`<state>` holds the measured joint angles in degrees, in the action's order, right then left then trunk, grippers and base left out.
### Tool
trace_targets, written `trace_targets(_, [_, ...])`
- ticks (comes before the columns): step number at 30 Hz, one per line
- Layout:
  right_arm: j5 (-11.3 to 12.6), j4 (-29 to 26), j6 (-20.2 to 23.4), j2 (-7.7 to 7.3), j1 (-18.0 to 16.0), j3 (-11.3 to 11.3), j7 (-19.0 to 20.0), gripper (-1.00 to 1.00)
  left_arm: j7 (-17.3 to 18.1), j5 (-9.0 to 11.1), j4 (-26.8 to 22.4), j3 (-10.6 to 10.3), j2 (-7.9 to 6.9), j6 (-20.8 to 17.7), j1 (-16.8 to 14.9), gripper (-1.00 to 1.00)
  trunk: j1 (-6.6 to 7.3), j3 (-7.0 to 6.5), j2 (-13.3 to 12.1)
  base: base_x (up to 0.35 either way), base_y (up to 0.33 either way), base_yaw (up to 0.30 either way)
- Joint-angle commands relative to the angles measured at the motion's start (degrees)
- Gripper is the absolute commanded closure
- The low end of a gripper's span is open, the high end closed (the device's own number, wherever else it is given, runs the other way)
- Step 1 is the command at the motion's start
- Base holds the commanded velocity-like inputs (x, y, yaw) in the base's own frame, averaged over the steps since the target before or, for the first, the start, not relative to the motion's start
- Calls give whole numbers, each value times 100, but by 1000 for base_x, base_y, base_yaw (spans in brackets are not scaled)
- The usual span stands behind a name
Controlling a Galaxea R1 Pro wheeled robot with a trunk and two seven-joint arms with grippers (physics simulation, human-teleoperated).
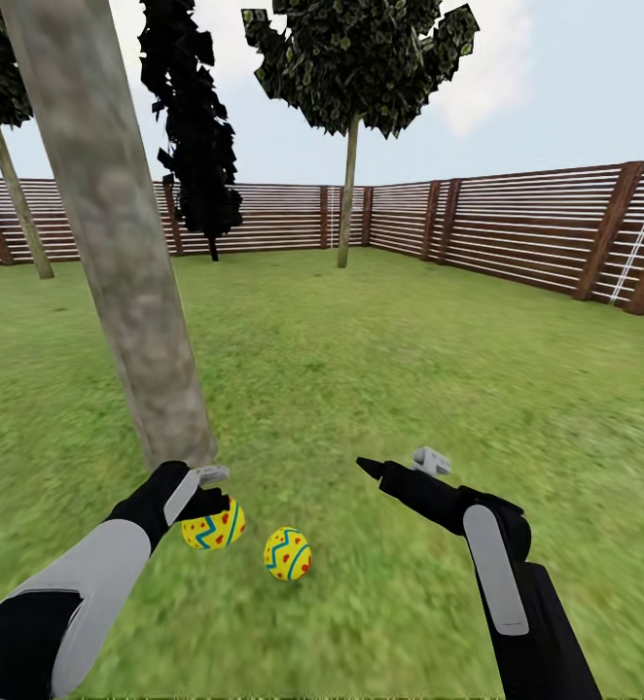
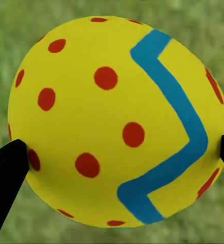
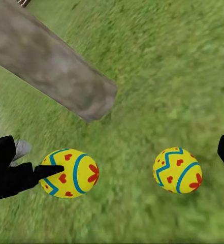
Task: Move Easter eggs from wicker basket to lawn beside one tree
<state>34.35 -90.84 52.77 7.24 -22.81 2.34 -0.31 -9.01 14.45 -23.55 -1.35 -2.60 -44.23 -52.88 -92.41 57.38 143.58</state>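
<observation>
Our left gripper (image 1: 211,496) clamps an Easter egg (image 1: 213,525) low by the tree trunk (image 1: 118,243); a second egg (image 1: 288,554) lies just beside; our right gripper (image 1: 400,469) hangs open, empty.

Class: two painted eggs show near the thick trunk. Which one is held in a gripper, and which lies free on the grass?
The egg nearer the trunk is held between the left gripper's jaws. The other egg lies free on the lawn, untouched.

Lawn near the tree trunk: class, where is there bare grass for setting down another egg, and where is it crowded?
Bare lawn lies right of the tree trunk, ahead of the right gripper and toward the fence. It is crowded at the trunk's foot: the left gripper holds one egg there, and another egg lies just beside it.
</observation>
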Motion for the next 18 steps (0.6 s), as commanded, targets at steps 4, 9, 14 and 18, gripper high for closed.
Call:
trace_targets(4, [21,-4,32,6,-4,12,-3,-100,-51,58,-9,0,-3,6,1,100,-9,95,8,1,0,0])
trace_targets(9, [23,-4,32,6,-4,12,0,-100,-56,58,-19,-18,-4,14,5,100,-22,206,15,0,0,0])
trace_targets(14, [21,-4,32,6,-4,12,-3,-100,-65,58,-25,3,-11,186,6,100,-34,317,22,0,0,0])
trace_targets(18, [21,-4,32,6,-4,12,-2,-100,-73,55,-27,0,-12,343,6,100,-45,405,27,0,0,0])
